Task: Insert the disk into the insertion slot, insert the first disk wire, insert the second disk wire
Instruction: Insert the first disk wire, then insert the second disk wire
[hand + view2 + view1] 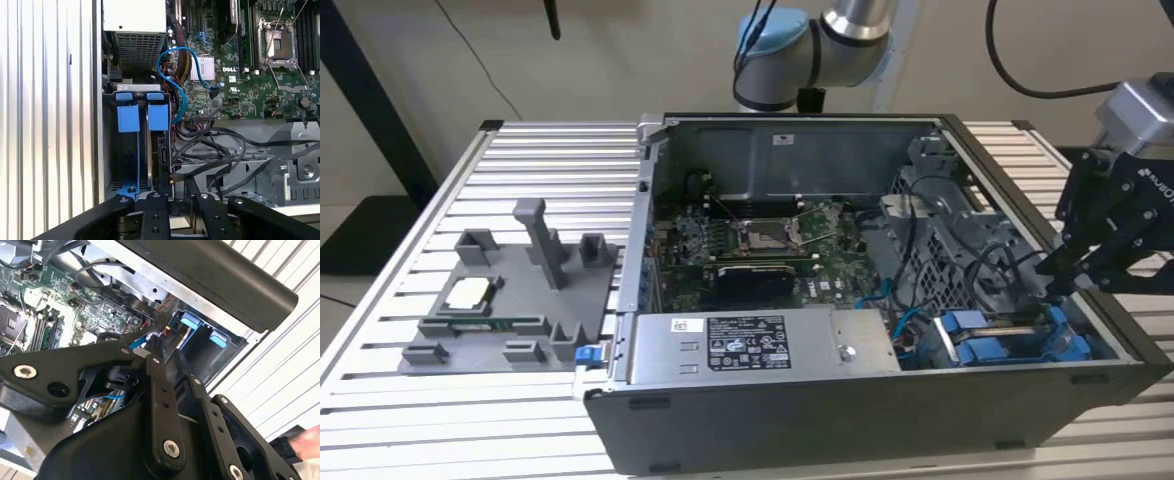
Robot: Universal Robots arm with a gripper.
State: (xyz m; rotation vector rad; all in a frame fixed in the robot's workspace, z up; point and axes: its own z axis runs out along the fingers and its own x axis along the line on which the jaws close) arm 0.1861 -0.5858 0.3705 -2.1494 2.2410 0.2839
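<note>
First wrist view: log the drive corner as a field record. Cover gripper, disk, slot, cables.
gripper: around the height of the case's rim, at the disk's near end
disk: on edge, apparently seated in the slot
insertion slot: bay with blue tabs, next to the power supply
blue cable: loops from the motherboard toward the bay, far end hidden
wires plugged: cannot tell

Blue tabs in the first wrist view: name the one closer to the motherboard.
The tab next to the looping blue cable; the other tab sits by the case's outer wall, farther from the motherboard.
</note>
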